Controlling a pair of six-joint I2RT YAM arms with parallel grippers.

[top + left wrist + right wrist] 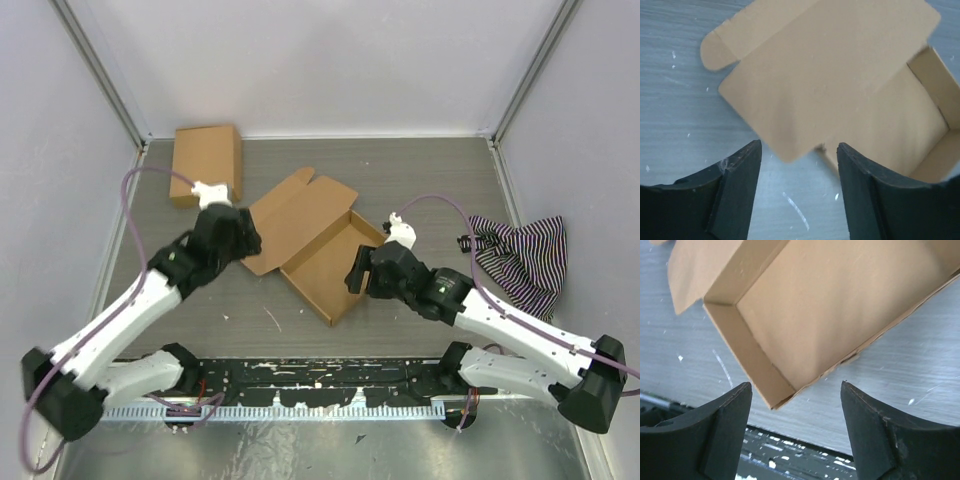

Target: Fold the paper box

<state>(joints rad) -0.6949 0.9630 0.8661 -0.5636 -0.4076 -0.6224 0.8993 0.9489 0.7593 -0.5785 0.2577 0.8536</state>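
Observation:
The paper box [325, 262] lies in the middle of the table as a shallow brown tray with its lid flap [298, 215] laid open toward the back left. In the left wrist view the lid [830, 70] fills the top and the tray [920, 135] sits at the right. In the right wrist view the tray [840, 300] shows with its near corner between my fingers. My left gripper [243, 240] is open and empty at the lid's left edge [799, 150]. My right gripper [356, 275] is open and empty at the tray's right side [796, 390].
A smaller closed cardboard box [206, 163] lies at the back left. A striped cloth [520, 255] lies at the right. Grey walls enclose the table on three sides. A black rail with white marks [330, 380] runs along the near edge.

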